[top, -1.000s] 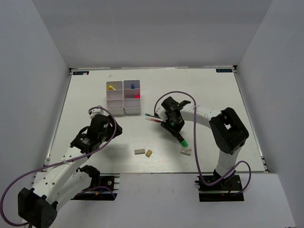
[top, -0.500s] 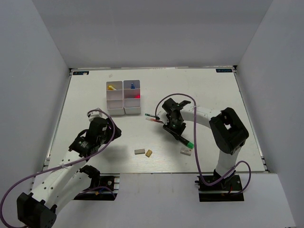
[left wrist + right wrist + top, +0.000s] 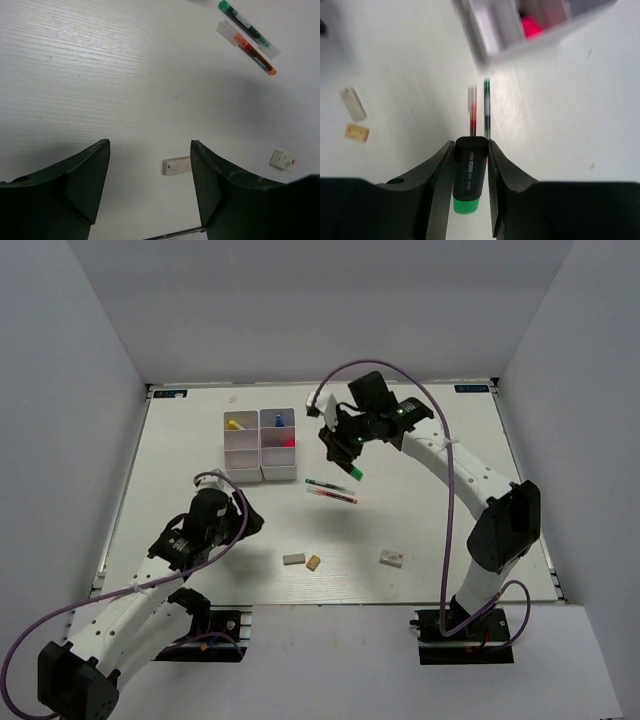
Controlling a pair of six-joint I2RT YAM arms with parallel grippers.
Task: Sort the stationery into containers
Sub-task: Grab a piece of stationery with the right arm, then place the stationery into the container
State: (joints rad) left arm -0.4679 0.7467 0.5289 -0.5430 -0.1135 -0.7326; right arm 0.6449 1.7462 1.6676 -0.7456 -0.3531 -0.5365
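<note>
Left gripper (image 3: 149,145): jaws apart, holding nothing, over the white wood-grain table (image 3: 100,75).
Organiser (image 3: 260,445): white plastic, square cells. Only the top view showed its yellow and blue contents.
Grey eraser (image 3: 294,559), tan eraser (image 3: 313,562): small blocks, side by side.
Two pens (image 3: 330,487): thin, parallel, lying flat. The left wrist view showed clear caps.
Right gripper (image 3: 350,445): clamped on the highlighter (image 3: 470,175) above the table, right of the organiser. Black body, green cap toward the near edge.
White eraser (image 3: 392,559): rightmost.
</note>
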